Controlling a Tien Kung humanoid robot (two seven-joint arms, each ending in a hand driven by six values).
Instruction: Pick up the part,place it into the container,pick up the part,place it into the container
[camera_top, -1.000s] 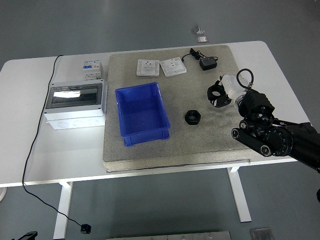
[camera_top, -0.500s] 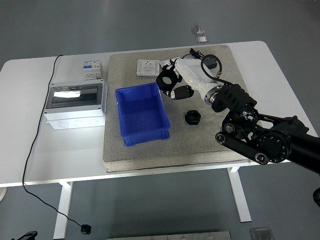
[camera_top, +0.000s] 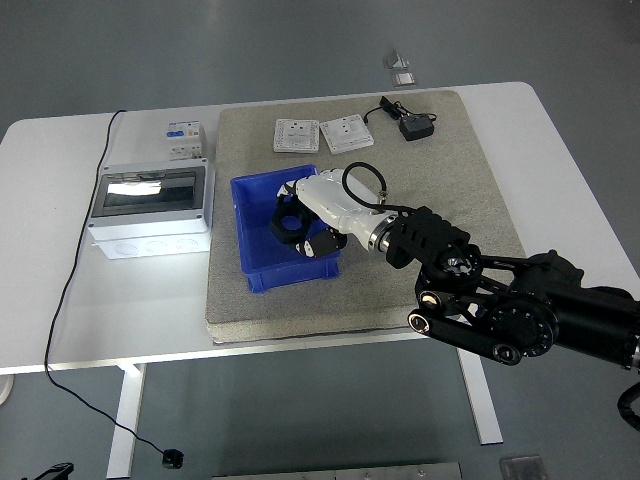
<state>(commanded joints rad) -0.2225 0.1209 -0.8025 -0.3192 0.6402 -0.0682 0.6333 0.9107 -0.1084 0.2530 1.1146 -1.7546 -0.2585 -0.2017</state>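
My right hand (camera_top: 301, 231) reaches in from the lower right and hovers inside the blue container (camera_top: 243, 232) on the grey mat (camera_top: 450, 185). Its black fingers are curled around a black ring-shaped part (camera_top: 289, 214), held just above the bin floor near the middle. My white forearm (camera_top: 338, 203) crosses the bin's right rim. My arm covers the mat spot to the right of the bin. The left arm is out of view.
A grey electrical box with a clear lid (camera_top: 150, 205) stands left of the bin, a small breaker (camera_top: 185, 138) behind it. Two white switch plates (camera_top: 296, 134) and a black adapter (camera_top: 416, 127) lie at the mat's far edge. A black cable (camera_top: 72, 290) hangs off the table's left.
My right hand has swung left from the mat's right side, past the switch plates, down into the blue container with the black part. The black nut beside the bin is now hidden behind my arm.
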